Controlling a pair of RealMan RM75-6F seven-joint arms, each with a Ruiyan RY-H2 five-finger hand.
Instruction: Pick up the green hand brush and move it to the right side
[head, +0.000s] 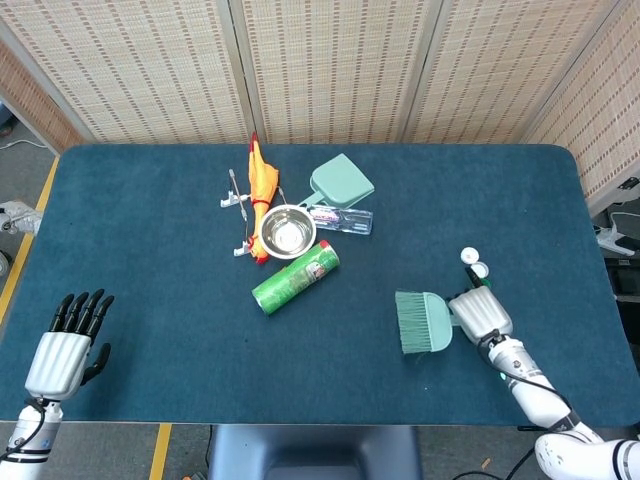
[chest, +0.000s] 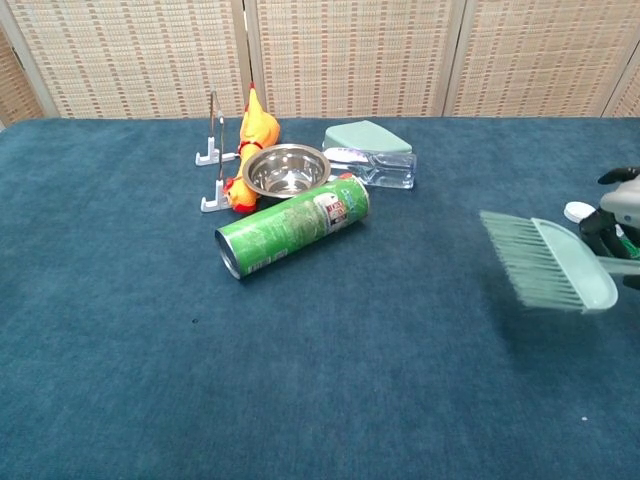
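Bowl (head: 288, 233) of bare steel sits beside the green can (head: 295, 277); right hand (head: 481, 313) grips the green hand brush (head: 424, 322).

Left robot hand (head: 62, 350) open and flat; right robot hand (head: 481, 313) clasped

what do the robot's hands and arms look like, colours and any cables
Both hands have white ribbed backs. The left hand has black fingers and a white wrist with a thin black cable alongside. The right hand joins a white segmented forearm with a black band and a black cable running along it.
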